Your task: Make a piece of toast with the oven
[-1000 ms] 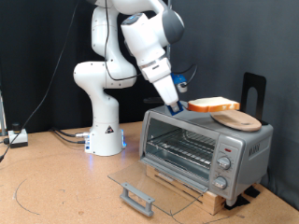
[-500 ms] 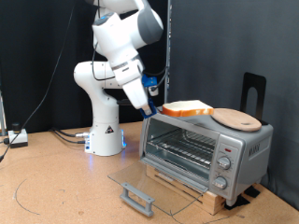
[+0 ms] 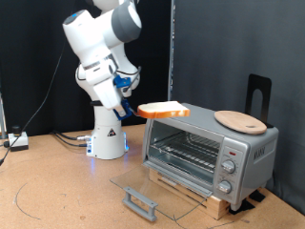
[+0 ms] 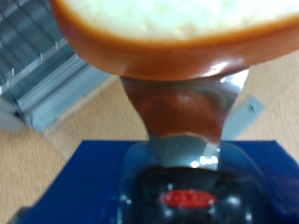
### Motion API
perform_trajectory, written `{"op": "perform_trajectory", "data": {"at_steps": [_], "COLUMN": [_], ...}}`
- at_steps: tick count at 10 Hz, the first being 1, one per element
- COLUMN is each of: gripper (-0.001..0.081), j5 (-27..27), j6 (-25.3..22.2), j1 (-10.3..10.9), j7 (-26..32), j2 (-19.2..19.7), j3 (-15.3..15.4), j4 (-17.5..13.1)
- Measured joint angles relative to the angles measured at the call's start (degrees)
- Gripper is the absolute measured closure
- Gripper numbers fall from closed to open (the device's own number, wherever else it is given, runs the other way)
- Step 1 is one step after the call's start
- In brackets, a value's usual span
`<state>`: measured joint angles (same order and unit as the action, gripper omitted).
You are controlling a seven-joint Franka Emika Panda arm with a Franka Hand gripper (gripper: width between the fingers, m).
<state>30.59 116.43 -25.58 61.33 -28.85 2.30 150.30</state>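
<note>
Gripper: the gripper [image 3: 133,108] is held in the air, to the exterior view's left of the oven [image 3: 210,151], and is clenched on the handle of a spatula.
Toast: it is carried flat on the spatula's blade, above the oven's top left corner and clear of it; in the wrist view its brown crust [image 4: 177,51] fills the upper part.
Oven: its glass door [image 3: 151,188] is folded down open, and the wire rack [image 3: 191,148] is seen inside.
Oven top: a round wooden board [image 3: 240,120] lies there.
</note>
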Motion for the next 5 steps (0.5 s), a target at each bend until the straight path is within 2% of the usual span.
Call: {"op": "perform_trajectory", "data": {"at_steps": [2,5], "gripper": [0.0411,0.0411], "j5": [-0.71,-1.45], "j6": [-0.88,0.15], "j1": [-0.64,-0.67], "j7": [0.50,8.18], "j2": [0.10,0.86], "j3": [-0.30,-0.66], "j4": [-0.25,1.18]}}
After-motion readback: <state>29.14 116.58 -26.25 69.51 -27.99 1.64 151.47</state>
